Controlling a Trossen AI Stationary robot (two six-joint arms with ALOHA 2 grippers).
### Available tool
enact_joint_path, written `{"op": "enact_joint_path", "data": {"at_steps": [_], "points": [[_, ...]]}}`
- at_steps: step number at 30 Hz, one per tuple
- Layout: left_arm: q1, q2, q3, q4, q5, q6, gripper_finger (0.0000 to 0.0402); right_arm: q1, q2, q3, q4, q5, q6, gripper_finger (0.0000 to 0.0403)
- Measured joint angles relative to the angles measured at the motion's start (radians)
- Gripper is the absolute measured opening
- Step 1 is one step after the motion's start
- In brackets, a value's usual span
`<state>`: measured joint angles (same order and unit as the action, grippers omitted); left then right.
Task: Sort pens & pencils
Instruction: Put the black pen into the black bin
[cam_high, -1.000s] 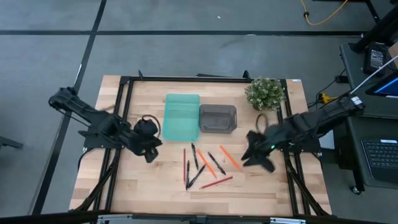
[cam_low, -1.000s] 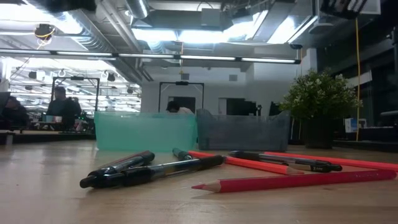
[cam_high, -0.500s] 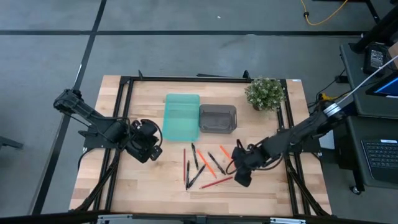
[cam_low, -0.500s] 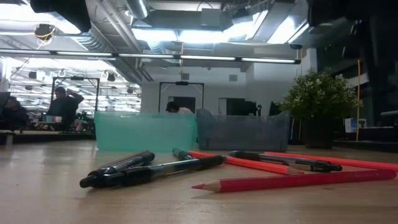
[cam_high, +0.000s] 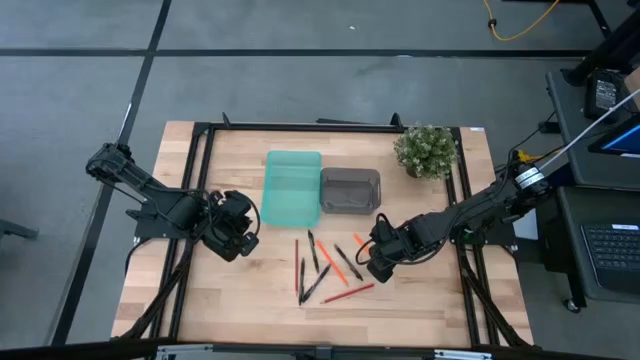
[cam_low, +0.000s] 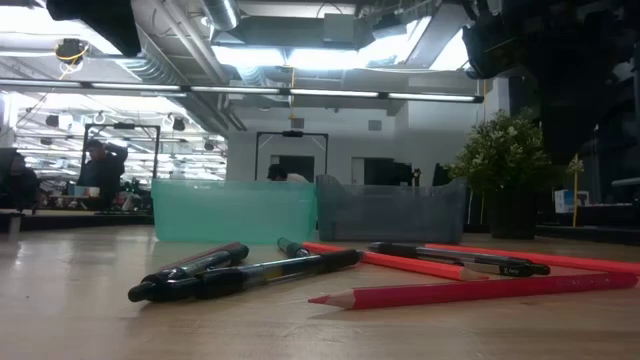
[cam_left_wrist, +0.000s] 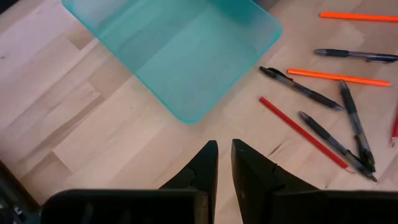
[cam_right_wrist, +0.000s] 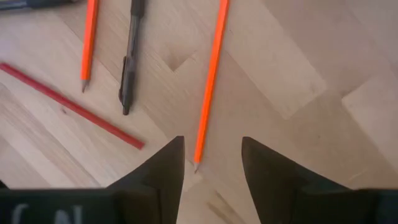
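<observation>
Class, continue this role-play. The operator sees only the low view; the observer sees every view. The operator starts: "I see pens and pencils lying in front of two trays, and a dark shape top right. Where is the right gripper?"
Observer: The right gripper is at the right end of the pile, open, with an orange pencil pointing its tip between the fingers.
Operator: And the left one?
Observer: The left gripper waits left of the pile, near the teal tray, holding nothing.
Operator: Anything sorted yet?
Observer: Not into the teal tray; its inside is bare.
</observation>
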<state>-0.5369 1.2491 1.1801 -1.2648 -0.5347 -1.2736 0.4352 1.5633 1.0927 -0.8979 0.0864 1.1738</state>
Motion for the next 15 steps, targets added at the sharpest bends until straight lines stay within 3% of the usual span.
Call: {"op": "enact_joint_path", "data": {"at_steps": [15], "points": [[0.000,0.000,0.000,-0.041,-0.033,0.030,0.0041,-0.003,0.000,0.000,0.086,0.015,0.055,0.0161]]}}
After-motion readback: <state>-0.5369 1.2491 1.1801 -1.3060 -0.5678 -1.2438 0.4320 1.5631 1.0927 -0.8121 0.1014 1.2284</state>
